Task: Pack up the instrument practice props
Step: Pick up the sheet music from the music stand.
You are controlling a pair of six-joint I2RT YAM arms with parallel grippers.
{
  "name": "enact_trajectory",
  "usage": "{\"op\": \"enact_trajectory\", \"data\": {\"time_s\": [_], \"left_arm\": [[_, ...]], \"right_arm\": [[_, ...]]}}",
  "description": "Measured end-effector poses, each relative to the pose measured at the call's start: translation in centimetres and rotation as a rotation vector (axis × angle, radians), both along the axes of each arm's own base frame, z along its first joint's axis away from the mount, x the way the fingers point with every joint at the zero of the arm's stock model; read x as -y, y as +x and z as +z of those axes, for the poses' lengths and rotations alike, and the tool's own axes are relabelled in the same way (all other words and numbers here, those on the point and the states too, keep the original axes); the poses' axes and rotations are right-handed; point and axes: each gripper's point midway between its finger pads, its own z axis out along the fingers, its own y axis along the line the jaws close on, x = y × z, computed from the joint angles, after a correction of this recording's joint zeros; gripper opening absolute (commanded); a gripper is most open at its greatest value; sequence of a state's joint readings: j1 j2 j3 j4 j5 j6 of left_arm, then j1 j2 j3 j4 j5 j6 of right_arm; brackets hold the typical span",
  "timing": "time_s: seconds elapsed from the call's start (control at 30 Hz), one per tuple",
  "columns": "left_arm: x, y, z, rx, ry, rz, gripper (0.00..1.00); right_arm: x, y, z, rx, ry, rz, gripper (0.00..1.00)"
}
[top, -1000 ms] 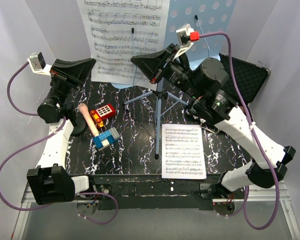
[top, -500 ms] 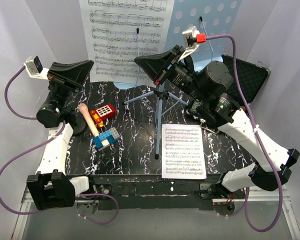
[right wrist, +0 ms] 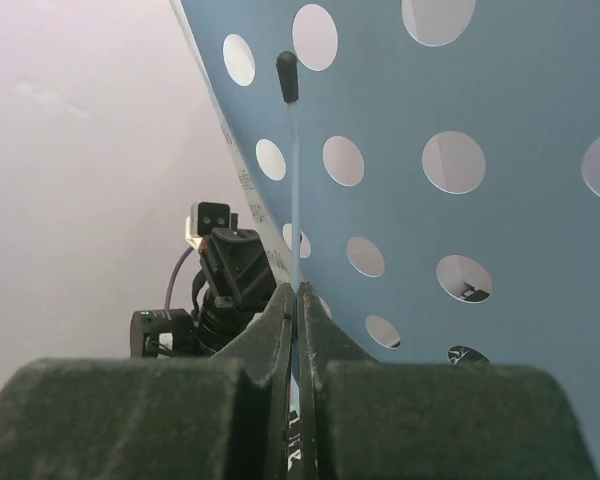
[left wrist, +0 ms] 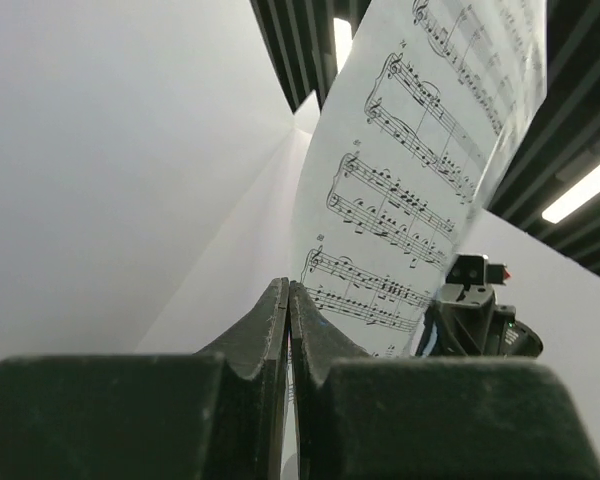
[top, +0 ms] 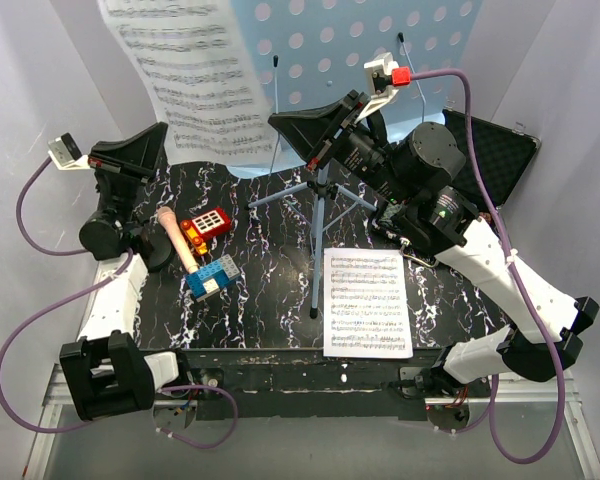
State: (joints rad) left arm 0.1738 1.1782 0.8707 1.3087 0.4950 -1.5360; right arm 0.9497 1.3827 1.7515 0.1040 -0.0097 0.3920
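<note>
— Sheet-music page point(top: 170, 70)?
— Up and to the left of the light-blue music stand point(right wrist: 540, 230), curling, pinched at its left edge in the left gripper point(left wrist: 288, 290), closed flat on the paper. Right edge close against the desk's left side; touching or not, hard to say.

— And the stand?
— Upright on its tripod at the back of the marbled table point(top: 270, 290). Right gripper point(right wrist: 296, 292) clamped on the thin retaining wire point(right wrist: 292, 170), low down, well under its black tip.

— So which step?
— Looks like clearing the desk: wire seemingly held back with one arm, page drawn off with the other. Not yet stowed anywhere.

— Next?
— Probably carry the page down and lay it flat, perhaps onto the second page point(top: 367, 303) lying near the front edge by the right arm. Calls for a slow sweep: thin paper, held by one edge only, prone to flopping and catching on the tripod legs or on the microphone point(top: 177, 240) just beside the left arm. Then ease off the wire gently, to avoid rocking the stand.

— Anything else left?
— Microphone on its round base, untouched. Stand not folded. Open black foam-lined case point(top: 502, 150) at the far right, behind the right arm.
</note>
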Motion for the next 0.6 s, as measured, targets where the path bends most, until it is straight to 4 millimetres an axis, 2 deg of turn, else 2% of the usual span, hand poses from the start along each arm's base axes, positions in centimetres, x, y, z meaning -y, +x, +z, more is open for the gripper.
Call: {"op": "enact_trajectory", "data": {"time_s": [0.23, 0.47, 0.6], "left_arm": [[-2.2, 1.9, -2.6, -0.094, -0.097, 0.039, 0.0], [-2.7, 2.8, -4.1, -0.141, -0.1, 0.067, 0.0], [-2.9, 3.7, -6.9, -0.224, -0.09, 0.094, 0.0]], "right_arm": [[0.0, 0.0, 0.0, 0.0, 0.0, -0.003, 0.01], [0.0, 0.4, 0.0, -0.01, -0.007, -0.017, 0.01], [0.0, 0.6, -0.2, -0.016, -0.016, -0.026, 0.01]]}}
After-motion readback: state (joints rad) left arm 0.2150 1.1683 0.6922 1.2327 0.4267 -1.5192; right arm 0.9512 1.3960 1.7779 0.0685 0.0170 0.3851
